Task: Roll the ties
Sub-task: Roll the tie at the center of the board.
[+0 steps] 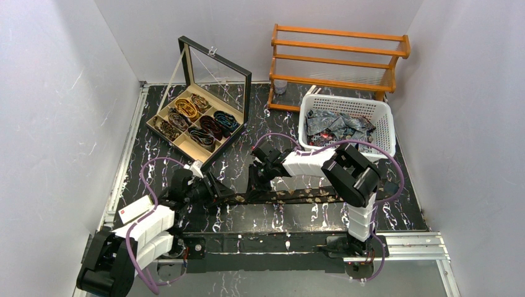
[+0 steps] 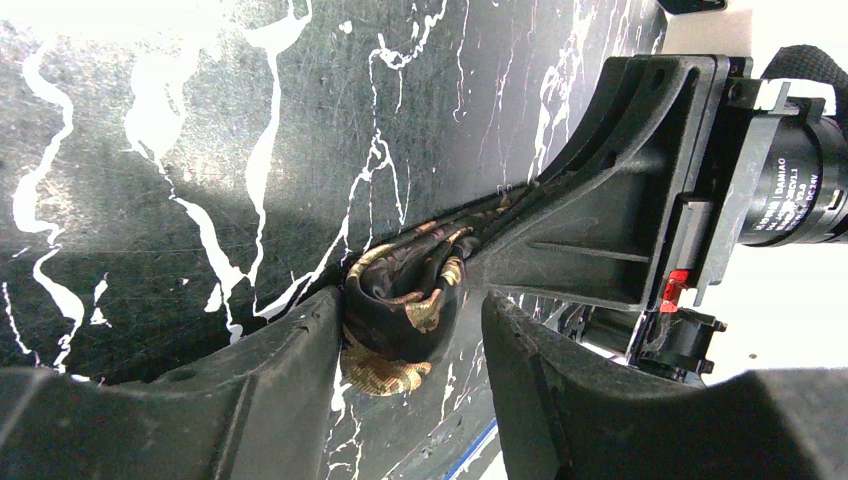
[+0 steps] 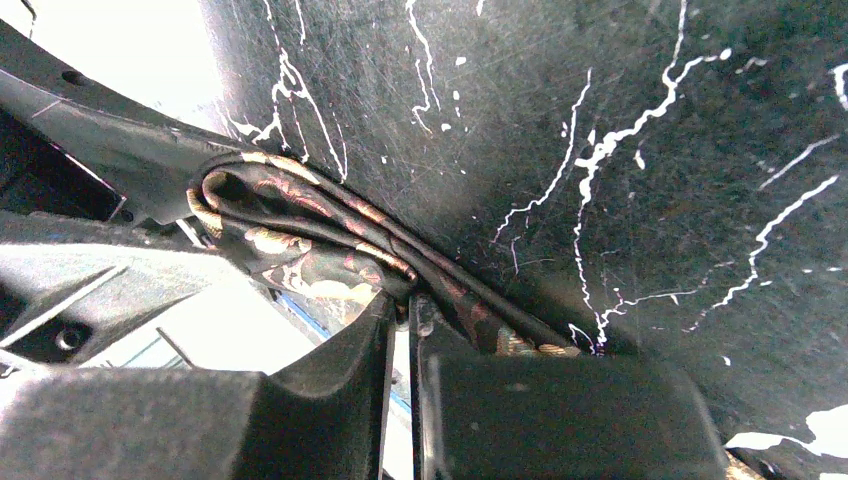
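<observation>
Both arms are built of white, ribbed shell links joined by chunky black motor housings. The left arm [image 1: 151, 226] has a red-and-white box [image 1: 133, 211] on the table next to it, and a purple cable [image 1: 143, 176] loops out beside it. A second purple cable [image 1: 391, 162] arcs round the right arm [image 1: 309, 162], whose elbow is a large black block [image 1: 354, 176]. The left claw [image 2: 410, 320] has two broad matt-black fingers [image 2: 230, 400], scuffed and dusty. The right claw [image 3: 400, 320] is black too, with moulded ribs along its frame. Behind it sit a black cylindrical motor [image 2: 800, 185] printed with white lettering and a small red tab [image 2: 675, 290].
</observation>
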